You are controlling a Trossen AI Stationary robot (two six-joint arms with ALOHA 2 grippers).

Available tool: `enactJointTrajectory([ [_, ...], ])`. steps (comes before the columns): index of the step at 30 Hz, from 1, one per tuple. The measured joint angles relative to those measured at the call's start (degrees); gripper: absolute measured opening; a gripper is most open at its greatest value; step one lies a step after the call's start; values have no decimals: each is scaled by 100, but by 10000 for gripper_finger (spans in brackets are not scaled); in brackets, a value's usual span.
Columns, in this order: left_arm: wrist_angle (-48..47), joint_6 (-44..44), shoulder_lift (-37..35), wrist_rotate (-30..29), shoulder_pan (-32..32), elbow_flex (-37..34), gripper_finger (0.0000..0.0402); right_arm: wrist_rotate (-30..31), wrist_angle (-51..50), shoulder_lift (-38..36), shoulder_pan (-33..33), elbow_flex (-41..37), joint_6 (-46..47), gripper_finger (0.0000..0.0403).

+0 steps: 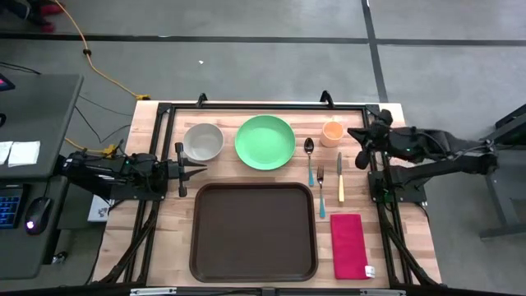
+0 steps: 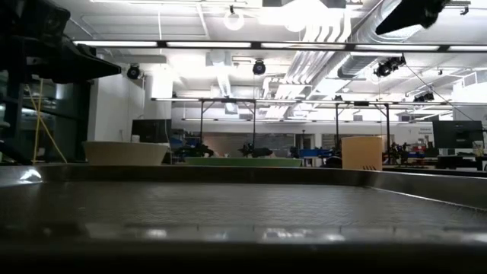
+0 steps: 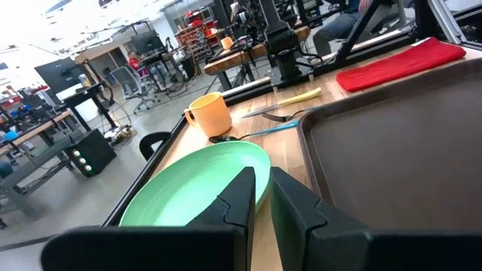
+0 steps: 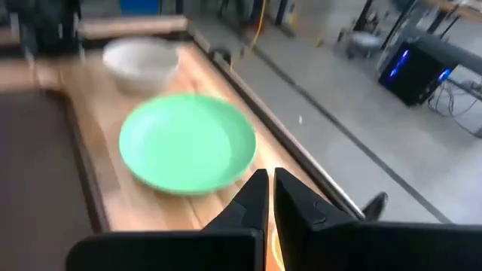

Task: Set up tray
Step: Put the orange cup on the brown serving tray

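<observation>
The wooden table point(image 1: 164, 222) carries the dark brown tray point(image 1: 253, 232), which lies empty at its near middle. Behind the tray sit the green plate point(image 1: 265, 141), a white bowl point(image 1: 202, 141) to its left and an orange cup point(image 1: 332, 132) to its right. The red napkin point(image 1: 348, 245) lies just right of the tray, with spoon point(image 1: 309, 152), fork point(image 1: 320, 191) and knife point(image 1: 340, 187) behind it. The left gripper point(image 1: 200, 170) hovers left of the tray, its fingers slightly apart and empty. The right gripper point(image 1: 355, 145) waits beside the cup, fingers together.
</observation>
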Motion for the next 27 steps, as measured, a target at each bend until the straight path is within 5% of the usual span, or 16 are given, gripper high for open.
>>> enactJointTrajectory([
  [12,16,0,-1,1,1,0,74,-260,-1934,2366,-567,1696,-540,0],
  [27,20,-2,1,1,1,8,74,-1300,-2260,3403,-2250,1754,-1599,0],
])
